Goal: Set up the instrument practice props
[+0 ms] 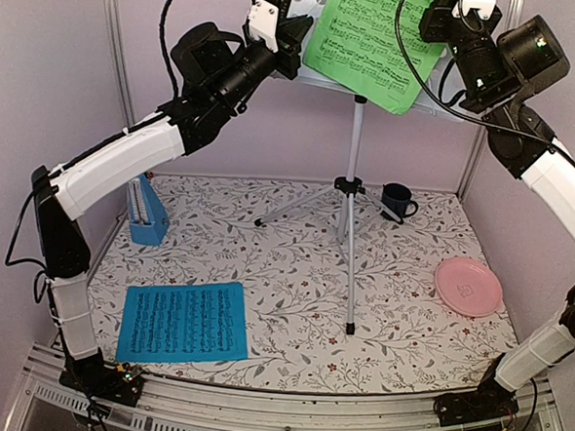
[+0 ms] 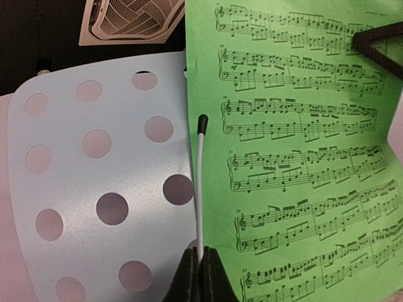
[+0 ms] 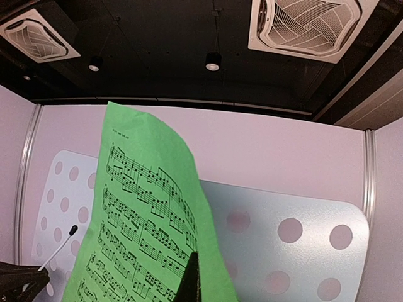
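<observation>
**2 arms raised to a music stand above a floral tabletop [image 1: 294, 275], with pale lilac walls [image 1: 43, 64] around it**
The blue sheet [image 1: 183, 321] lay flat at 7 o'clock, the pink plate [image 1: 469, 285] at 4, the metronome [image 1: 148, 212] at 9 and the mug [image 1: 397, 200] at 3. The tripod stand [image 1: 351, 180] stood at centre. At 12, the left gripper [image 2: 199, 277] had its fingers pressed together on a thin white wire [image 2: 200, 182] of the perforated desk [image 2: 94, 189]. The right gripper [image 3: 191, 280] pinched the edge of the green sheet [image 1: 376, 40], which leaned on that desk.

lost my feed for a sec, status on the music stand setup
Left pincer shut on the stand's white wire clip. Right pincer shut on green sheet, sheet against the desk. Blue sheet flat on table. Nothing in the way.
</observation>
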Available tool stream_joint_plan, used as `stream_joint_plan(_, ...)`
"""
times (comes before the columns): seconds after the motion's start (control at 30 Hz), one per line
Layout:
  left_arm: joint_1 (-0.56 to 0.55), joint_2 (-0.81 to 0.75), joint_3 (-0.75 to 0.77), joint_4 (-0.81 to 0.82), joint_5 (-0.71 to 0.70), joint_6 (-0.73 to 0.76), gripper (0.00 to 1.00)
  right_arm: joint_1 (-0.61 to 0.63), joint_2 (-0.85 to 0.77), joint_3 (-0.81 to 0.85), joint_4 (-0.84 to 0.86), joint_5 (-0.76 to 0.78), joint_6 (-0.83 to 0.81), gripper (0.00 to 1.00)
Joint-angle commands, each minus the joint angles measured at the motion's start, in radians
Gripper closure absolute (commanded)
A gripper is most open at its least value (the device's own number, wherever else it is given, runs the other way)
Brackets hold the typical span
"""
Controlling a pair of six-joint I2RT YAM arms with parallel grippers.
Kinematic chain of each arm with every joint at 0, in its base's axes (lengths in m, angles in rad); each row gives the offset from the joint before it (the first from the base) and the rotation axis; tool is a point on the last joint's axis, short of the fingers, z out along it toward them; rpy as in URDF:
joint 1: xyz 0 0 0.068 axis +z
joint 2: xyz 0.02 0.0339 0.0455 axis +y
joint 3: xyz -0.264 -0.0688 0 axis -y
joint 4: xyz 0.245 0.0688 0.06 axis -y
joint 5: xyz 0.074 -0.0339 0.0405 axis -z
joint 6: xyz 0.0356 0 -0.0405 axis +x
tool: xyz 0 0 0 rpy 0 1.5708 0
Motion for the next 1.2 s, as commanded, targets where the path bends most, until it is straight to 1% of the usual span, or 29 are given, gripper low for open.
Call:
stream_joint_plan(0.0,-0.024,-0.036,-0.007,0.051,0.05,0.021,1.0,0.003,0.059,0.044,0.073,-0.065,-0.059,1.0)
stream_joint_plan(0.23,-0.031,-0.041,-0.009,0.035,0.064,0.042,1.0,0.004,0.153,0.128,0.114,-0.146,-0.078,1.0)
stream_joint_plan(0.4,-0.034,-0.046,-0.012,0.025,0.079,0.047,1.0,0.003,0.216,0.181,0.133,-0.255,-0.106,1.0)
stream_joint_plan(0.63,-0.033,-0.058,-0.038,0.032,0.078,0.059,1.0,0.003,0.293,0.257,0.16,-0.269,-0.138,1.0)
stream_joint_plan(0.83,-0.033,-0.067,-0.05,0.045,0.081,0.062,1.0,0.002,0.316,0.279,0.217,-0.277,-0.116,1.0)
stream_joint_plan(1.17,-0.034,-0.064,-0.05,0.044,0.083,0.067,1.0,0.003,0.356,0.284,0.193,-0.415,-0.12,1.0)
